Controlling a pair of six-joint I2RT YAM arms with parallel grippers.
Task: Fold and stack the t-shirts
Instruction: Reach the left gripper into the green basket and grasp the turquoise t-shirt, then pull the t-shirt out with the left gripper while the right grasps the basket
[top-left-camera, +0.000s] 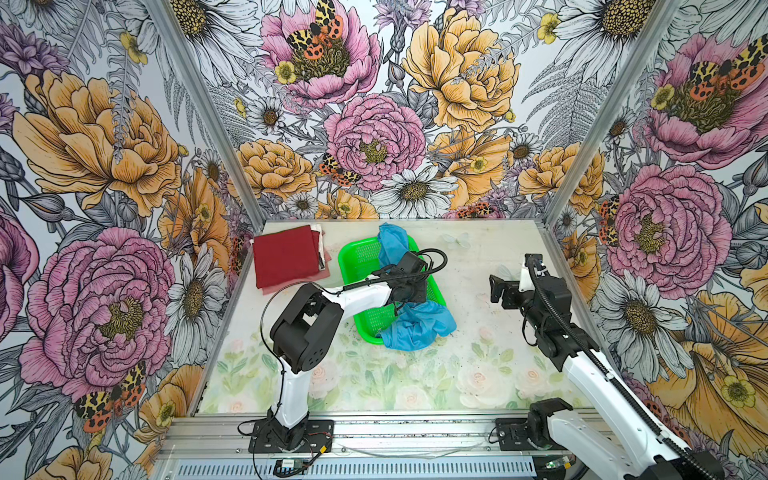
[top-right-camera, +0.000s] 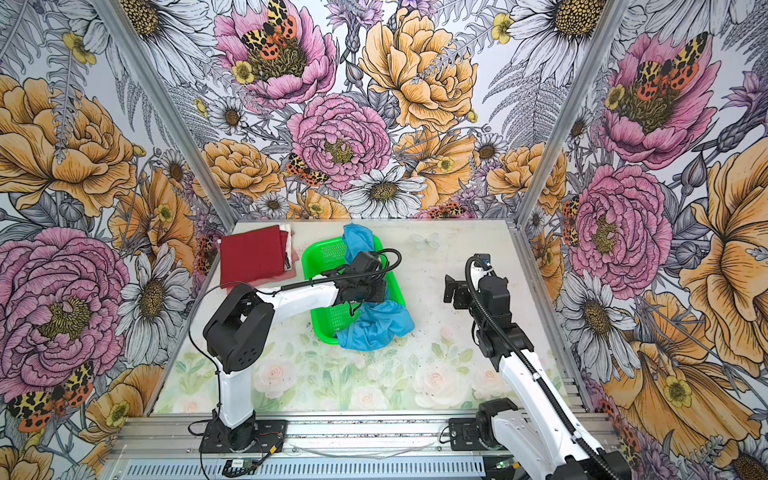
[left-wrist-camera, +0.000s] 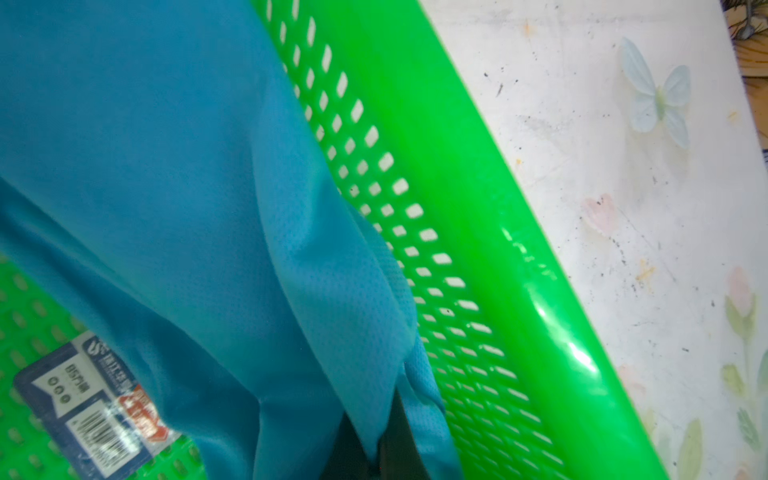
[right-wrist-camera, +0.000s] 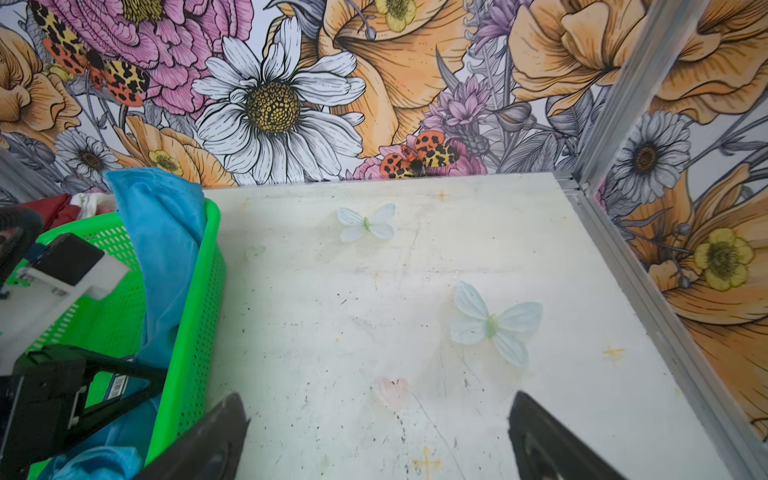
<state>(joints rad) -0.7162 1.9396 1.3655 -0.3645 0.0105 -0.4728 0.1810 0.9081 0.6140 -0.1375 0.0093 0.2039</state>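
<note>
While left tool (left-wrist-camera: 384, 451) is pinched shut on soft sky-blue cloth t-shirt (top-left-camera: 415, 328), draped across bright green perforated plastic basket (top-left-camera: 353, 257) mid-desk: best lift straight, slowly, clear of rim. Right tool (right-wrist-camera: 378, 399) wide open, empty, toward right edge.

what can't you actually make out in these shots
Stack under the maroon t-shirt: both top views show only white and pinkish edges, so its count is unknown.
Middle of the blue t-shirt: the left arm hides it inside the green basket in both top views.
The left end effector: cut off by the left wrist view's bottom edge.
The basket label: blurred and partly under cloth, left wrist view.
</note>
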